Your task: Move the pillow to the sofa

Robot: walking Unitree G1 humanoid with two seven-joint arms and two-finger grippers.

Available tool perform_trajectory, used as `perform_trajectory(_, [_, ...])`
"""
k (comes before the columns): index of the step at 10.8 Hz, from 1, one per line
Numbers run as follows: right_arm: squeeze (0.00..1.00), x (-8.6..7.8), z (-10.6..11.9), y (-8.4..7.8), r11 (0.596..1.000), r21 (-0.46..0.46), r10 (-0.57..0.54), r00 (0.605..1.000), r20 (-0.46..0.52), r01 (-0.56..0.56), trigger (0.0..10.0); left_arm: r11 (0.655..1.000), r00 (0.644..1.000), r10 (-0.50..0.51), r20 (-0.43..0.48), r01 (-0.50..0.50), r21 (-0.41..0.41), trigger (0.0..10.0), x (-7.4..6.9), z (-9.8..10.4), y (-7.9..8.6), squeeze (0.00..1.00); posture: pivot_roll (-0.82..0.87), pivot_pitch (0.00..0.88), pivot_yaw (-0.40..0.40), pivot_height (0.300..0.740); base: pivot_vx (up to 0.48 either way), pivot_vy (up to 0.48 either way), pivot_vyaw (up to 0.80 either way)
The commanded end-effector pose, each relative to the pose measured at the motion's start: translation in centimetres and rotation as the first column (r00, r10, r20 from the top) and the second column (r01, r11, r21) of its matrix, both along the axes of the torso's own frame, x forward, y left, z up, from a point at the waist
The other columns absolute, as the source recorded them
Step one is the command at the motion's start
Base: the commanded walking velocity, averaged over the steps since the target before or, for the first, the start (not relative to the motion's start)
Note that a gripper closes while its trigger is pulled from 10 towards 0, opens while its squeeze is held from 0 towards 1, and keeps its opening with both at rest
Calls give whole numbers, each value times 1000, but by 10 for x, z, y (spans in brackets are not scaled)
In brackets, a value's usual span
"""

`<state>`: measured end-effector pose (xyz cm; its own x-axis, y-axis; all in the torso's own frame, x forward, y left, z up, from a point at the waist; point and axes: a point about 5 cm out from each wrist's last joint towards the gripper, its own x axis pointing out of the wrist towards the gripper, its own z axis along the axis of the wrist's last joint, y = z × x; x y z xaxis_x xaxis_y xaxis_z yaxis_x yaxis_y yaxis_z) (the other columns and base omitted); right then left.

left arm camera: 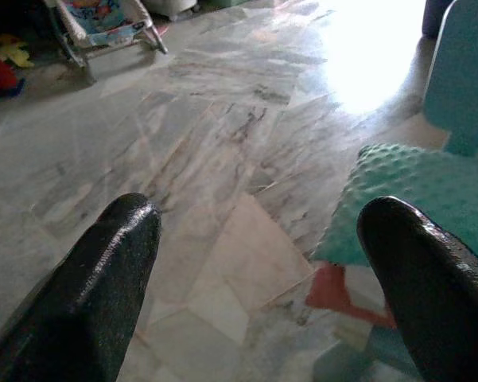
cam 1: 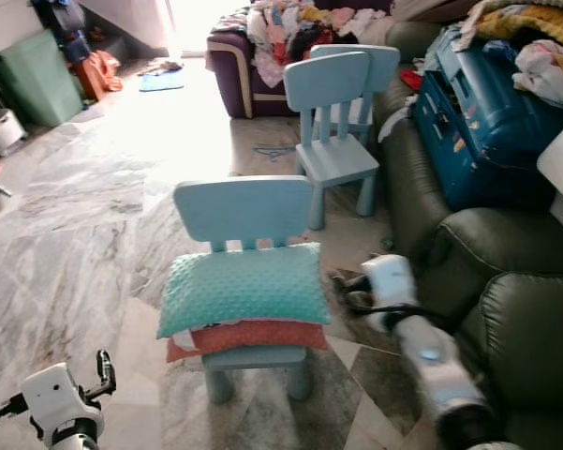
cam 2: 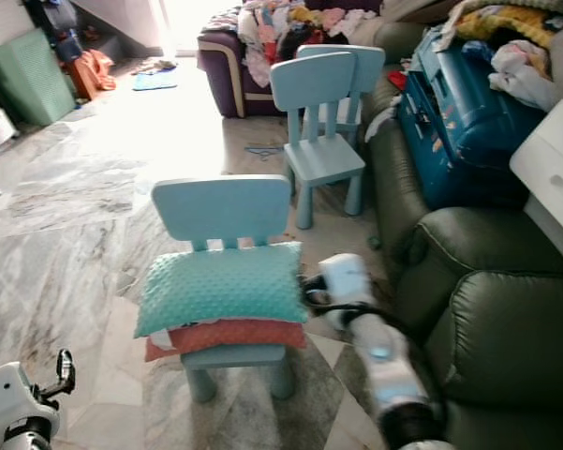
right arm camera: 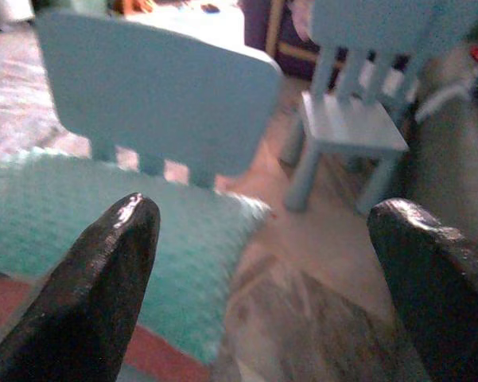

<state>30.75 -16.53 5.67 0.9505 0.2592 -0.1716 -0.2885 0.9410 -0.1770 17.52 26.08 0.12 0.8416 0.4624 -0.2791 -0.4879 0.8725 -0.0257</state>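
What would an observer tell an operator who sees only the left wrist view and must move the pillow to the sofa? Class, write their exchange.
Operator: Where is the sofa?
Observer: The dark green sofa stands on the robot's right, beside the blue chair.
Operator: Is the other arm near?
Observer: The right end effector is open, beside the teal pillow's right end.
Operator: Anything on the sofa?
Observer: A blue suitcase lies further along it.
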Motion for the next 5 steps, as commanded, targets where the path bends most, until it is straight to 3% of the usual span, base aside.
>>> perform_trajectory(1, [0,-8,-7,-12,999,12,-42,998,-36,42,10000,999,999,-46,-12,46,27,10000,-1,3,1,0,-141,66,44,740,0,0,0])
perform_trajectory(3, [0,-25,-15,-31,997,5,-73,995,-71,73,10000,997,997,-81,-11,81,-1,10000,-2,2,0,0,-158,74,49,740,0,0,0])
perform_trajectory(5, [0,-37,-19,-32,999,11,-49,994,-102,51,10000,994,994,-112,-19,112,0,10000,-3,1,-4,0,-163,81,50,740,0,0,0])
